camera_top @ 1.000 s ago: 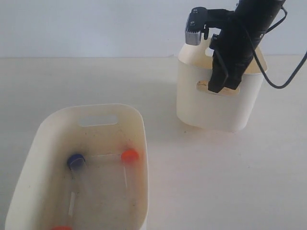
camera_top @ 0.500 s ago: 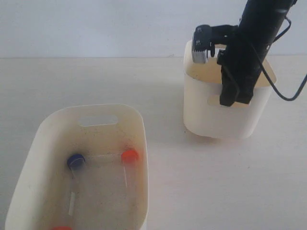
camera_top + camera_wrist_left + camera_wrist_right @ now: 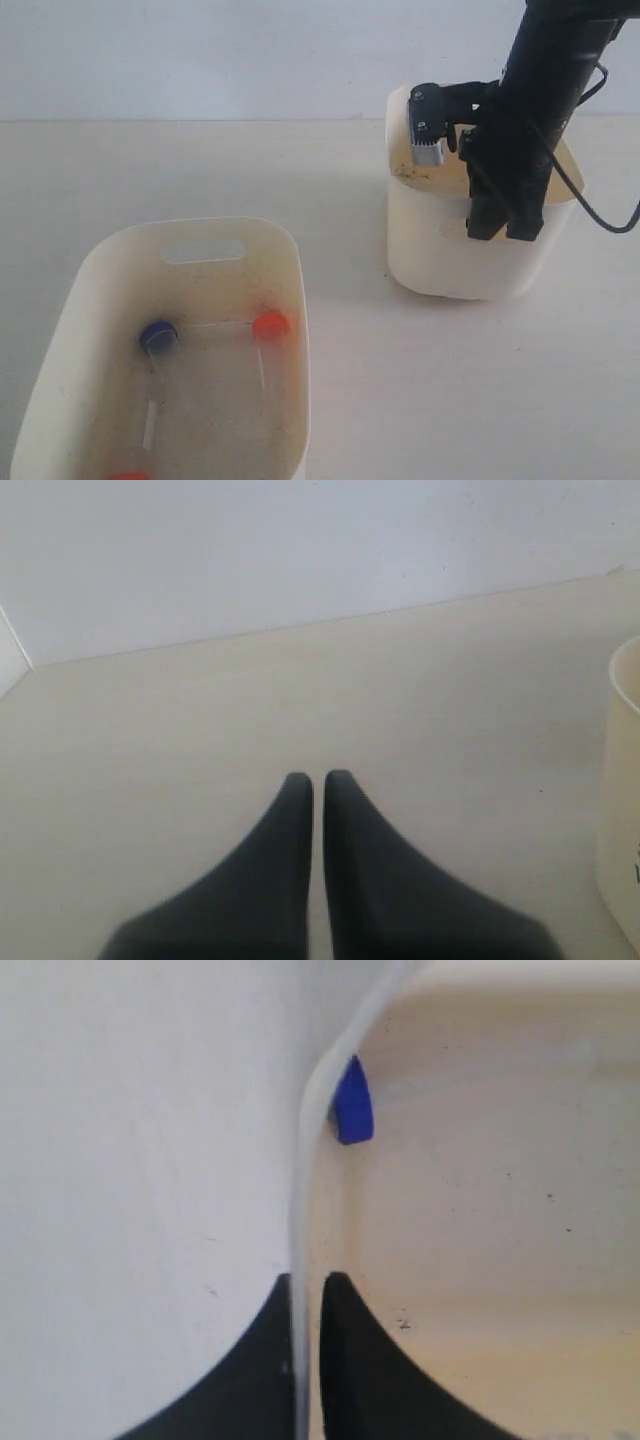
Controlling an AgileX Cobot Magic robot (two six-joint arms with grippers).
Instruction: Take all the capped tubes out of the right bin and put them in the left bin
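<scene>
Your worktop [image 3: 420,380] carries the left bin [image 3: 290,260] at the exterior view's lower left and the right bin [image 3: 430,260] well apart at upper right. Your right claw [image 3: 306,1285] pinches the right bin's wall, one finger inside and one outside. Your left claw [image 3: 318,780] is closed on nothing above the worktop. A blue cap [image 3: 351,1105] sits inside the right bin against that gripped wall. Three capped tubes [image 3: 270,324] lie in the left bin.
</scene>
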